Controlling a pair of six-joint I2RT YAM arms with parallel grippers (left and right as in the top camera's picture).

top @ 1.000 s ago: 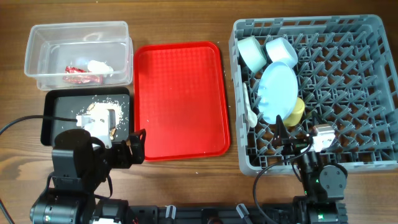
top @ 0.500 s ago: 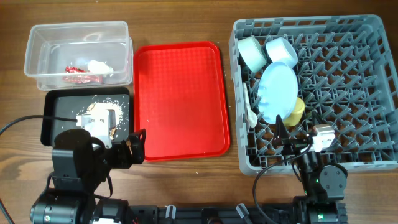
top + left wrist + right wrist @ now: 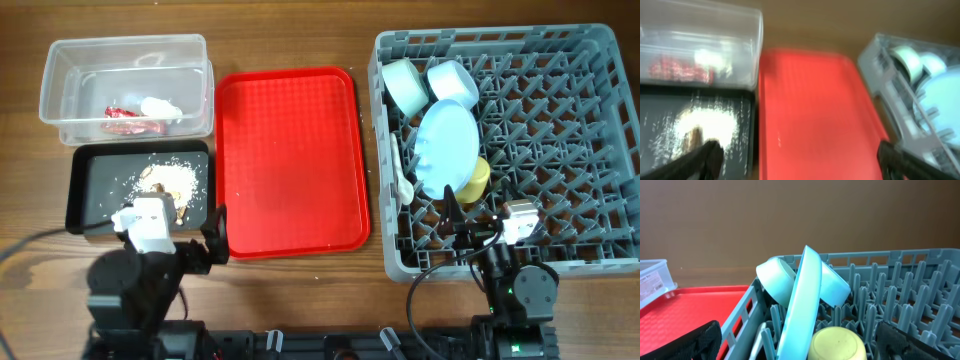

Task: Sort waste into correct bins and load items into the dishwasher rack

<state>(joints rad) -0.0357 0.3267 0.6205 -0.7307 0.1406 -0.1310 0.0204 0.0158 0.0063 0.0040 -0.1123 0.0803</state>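
The left end effector [image 3: 799, 150] hangs high over the counter [image 3: 300, 30] with its fingers [image 3: 697, 161] spread wide and nothing between them. The red tray [image 3: 290, 160] lies straight ahead of it. Ahead and to its left is the black tray [image 3: 78, 190], with the scraps [image 3: 168, 180] heaped at the end nearer the red tray. Beyond the black tray stands the tub [image 3: 60, 60], and inside it the wrapper [image 3: 125, 112] and tissue [image 3: 160, 107] lie just beside each other.

The right end effector [image 3: 797, 330] sits at the near edge of the rack [image 3: 560, 120]. Its fingers [image 3: 687, 345] are also spread and grip nothing. Directly ahead of it the plate [image 3: 800, 305] stands on edge among the pegs. The cup [image 3: 837, 342] is just to the plate's right, closest to the end effector and touching or nearly touching the plate. Behind the plate, in the far left corner of the rack, lean the mint bowl [image 3: 406, 85] on the left and the blue bowl [image 3: 452, 82] on the right, side by side. A white utensil [image 3: 400, 178] lies left of the plate along the rack's left wall. Whether it is the fork or the spoon cannot be told.
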